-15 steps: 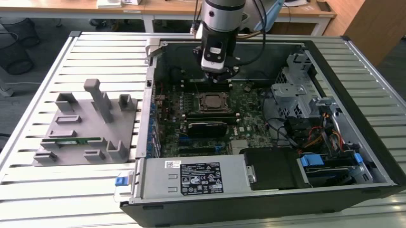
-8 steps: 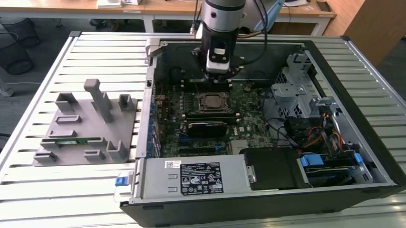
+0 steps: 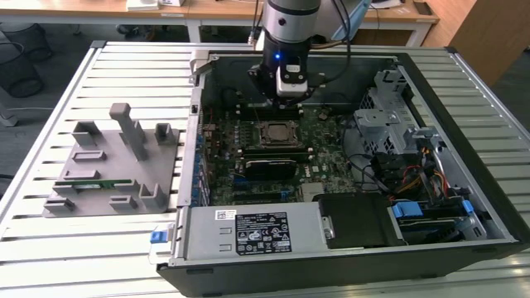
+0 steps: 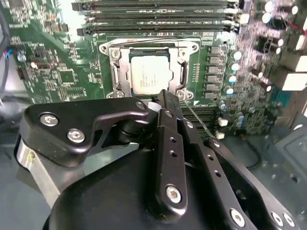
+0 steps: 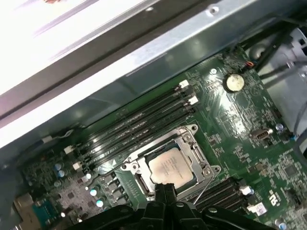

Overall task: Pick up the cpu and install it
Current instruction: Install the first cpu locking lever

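The cpu (image 4: pixel 149 75) is a square silver chip lying flat in the motherboard socket, inside the open metal frame (image 4: pixel 116 72). It shows in both wrist views (image 5: pixel 170 167) and as a small pale square in the exterior view (image 3: pixel 276 133). My gripper (image 4: pixel 165 96) hangs above the socket's edge with its black fingers pressed together and nothing between them. In the first wrist view the gripper (image 5: pixel 165 188) has its tips just off the chip's near edge. In the exterior view the gripper (image 3: pixel 284 102) sits over the memory slots, just behind the socket.
The open computer case (image 3: pixel 198 124) walls in the board. Black memory slots (image 5: pixel 139 124) run beside the socket and a black block (image 3: pixel 267 167) lies in front of it. A drive cage (image 3: pixel 389 118) stands at the exterior view's right, and a grey fixture tray (image 3: pixel 108 167) with a green memory stick (image 3: pixel 99 184) at its left.
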You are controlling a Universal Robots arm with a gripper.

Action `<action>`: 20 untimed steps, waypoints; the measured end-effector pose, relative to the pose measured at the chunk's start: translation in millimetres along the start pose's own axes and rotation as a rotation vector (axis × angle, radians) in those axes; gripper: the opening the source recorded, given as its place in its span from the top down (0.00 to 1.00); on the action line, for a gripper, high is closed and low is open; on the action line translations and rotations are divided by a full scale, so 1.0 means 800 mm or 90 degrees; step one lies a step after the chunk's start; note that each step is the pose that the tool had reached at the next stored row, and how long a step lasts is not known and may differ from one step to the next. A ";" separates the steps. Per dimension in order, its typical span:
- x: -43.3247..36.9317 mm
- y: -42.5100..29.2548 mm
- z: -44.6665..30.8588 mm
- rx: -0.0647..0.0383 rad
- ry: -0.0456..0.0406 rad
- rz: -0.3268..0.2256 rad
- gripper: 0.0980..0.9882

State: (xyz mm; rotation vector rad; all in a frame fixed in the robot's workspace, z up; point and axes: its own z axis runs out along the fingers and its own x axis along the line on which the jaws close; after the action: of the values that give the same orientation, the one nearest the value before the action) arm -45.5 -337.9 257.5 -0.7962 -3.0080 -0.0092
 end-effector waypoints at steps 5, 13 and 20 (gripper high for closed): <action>0.000 -0.0001 0.0007 -0.001 0.0010 -0.053 0.99; 0.000 0.0001 0.0008 -0.021 0.0032 -0.098 0.99; 0.000 0.0001 0.0015 -0.023 -0.0045 -0.164 0.99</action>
State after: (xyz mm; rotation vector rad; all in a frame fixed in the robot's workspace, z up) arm -45.5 -337.8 256.3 -0.4068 -3.1013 -0.0664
